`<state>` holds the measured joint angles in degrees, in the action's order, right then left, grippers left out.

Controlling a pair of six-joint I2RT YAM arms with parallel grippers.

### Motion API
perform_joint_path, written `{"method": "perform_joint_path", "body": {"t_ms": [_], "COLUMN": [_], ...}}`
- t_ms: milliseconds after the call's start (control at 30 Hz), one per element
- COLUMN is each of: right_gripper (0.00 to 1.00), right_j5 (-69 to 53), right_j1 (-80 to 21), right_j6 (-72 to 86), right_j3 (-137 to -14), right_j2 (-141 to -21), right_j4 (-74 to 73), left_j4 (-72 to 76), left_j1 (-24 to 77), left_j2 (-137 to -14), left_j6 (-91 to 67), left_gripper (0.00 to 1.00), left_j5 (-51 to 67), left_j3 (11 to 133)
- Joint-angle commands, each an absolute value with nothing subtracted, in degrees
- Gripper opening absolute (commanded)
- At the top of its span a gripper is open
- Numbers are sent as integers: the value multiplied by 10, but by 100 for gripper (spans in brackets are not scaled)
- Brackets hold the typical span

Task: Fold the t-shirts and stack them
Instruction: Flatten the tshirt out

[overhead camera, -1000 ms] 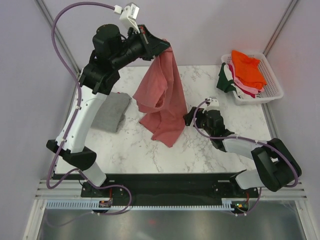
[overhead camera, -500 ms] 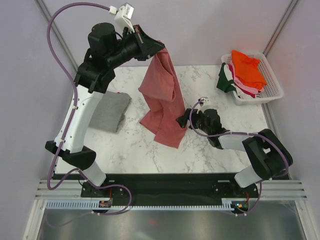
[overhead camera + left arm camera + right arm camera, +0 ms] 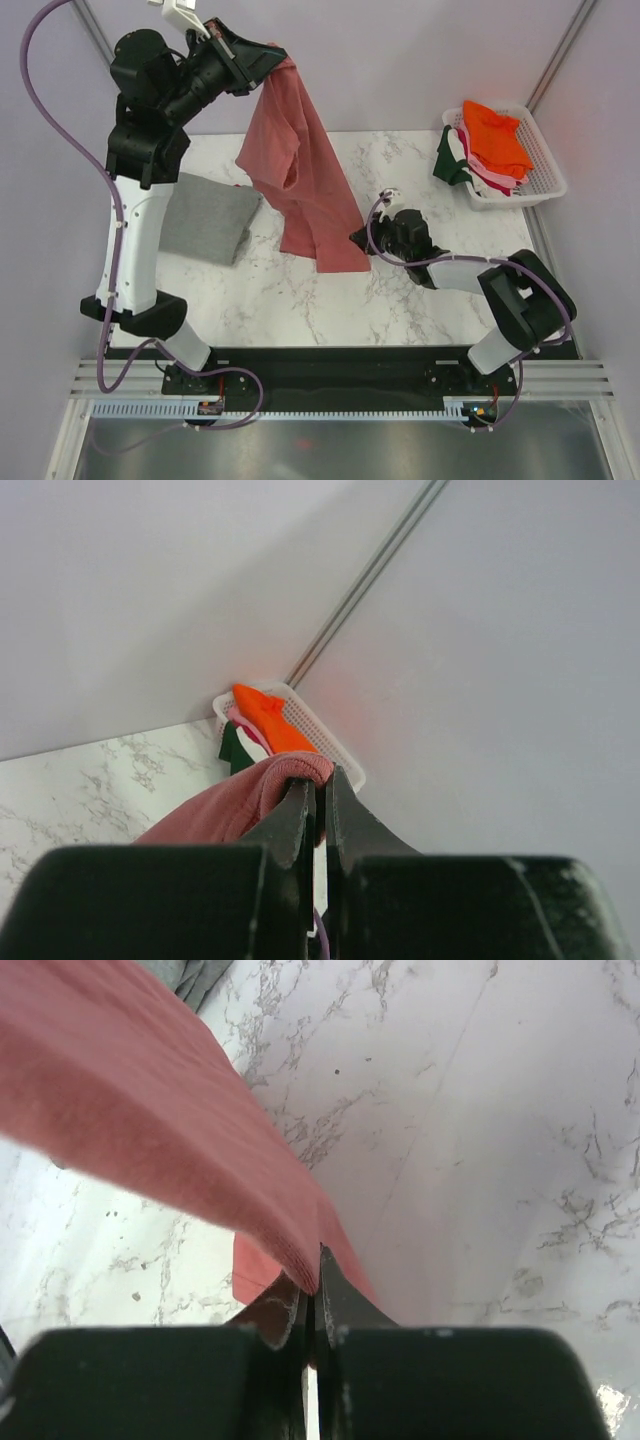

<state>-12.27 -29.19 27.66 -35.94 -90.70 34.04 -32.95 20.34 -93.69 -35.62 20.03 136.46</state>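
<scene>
1. State: my left pincer (image 3: 268,62) is raised high over the far-left corner and clamped on a top edge of the salmon-pink tee (image 3: 300,170). Its wrist view shows both fingers pressed together with cloth pinched between them.
2. My right pincer (image 3: 356,240) sits low, just above the surface (image 3: 420,300), and is closed tight on the tee's lower side edge. The bottom hem hangs straight and touches the marble.
3. Judgement: the step in hand is opening the tee out flat before any fold. The cloth hangs doubled on itself between the two grips, not yet spread.
4. Method: draw the two pincers apart along the shared edge to take out the slack. Then lower the left one slowly so the body lays down from the hem upward without a twist.
5. Both grips should be closed through the lay-down. Soft cotton held by a thin pinch probably slips if it is jerked.
6. Hazard: the folded grey tee (image 3: 205,220) lies just beside the hanging cloth. Dragging across it would likely undo it, so I lay the pink one toward the middle.
7. Pending: the basket (image 3: 545,178) at the far right holds the orange tee (image 3: 495,135) and others.
</scene>
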Motion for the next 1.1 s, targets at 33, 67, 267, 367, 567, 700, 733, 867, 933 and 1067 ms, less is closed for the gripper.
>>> {"method": "perform_joint_path", "body": {"t_ms": [33, 67, 267, 367, 567, 700, 733, 867, 933, 1067], "right_gripper": [0, 0, 0, 0, 0, 0, 0, 0, 0, 0], "right_j5": [-105, -70, 11, -25, 23, 126, 154, 62, -49, -235], "right_j1": [-289, -290, -287, -287, -287, -287, -287, -287, -287, -314], "right_j6": [242, 227, 207, 212, 194, 165, 163, 164, 170, 184], "right_j3": [-389, -391, -473, -510, -615, -720, -735, -773, -763, -720], "right_j2": [-853, -810, -648, -570, -435, -462, -473, -525, -528, -518], "right_j4": [271, 224, -54, -152, -298, -387, -400, -431, -405, -363], "left_j4": [-289, -288, -308, -315, -349, -358, -357, -311, -317, -369], "left_j1": [167, 157, 114, 115, 115, 115, 115, 115, 114, 98], "left_j2": [-904, -892, -761, -676, -539, -519, -521, -538, -553, -602], "left_j6": [-384, -382, -337, -332, -302, -296, -311, -344, -318, -291], "left_gripper": [2, 2, 2, 2, 2, 2, 2, 2, 2, 2], "left_j5": [237, 237, 168, 147, 88, 58, 68, 146, 109, 14], "left_j3": [1366, 1355, 1200, 1103, 1022, 978, 963, 849, 845, 897]}}
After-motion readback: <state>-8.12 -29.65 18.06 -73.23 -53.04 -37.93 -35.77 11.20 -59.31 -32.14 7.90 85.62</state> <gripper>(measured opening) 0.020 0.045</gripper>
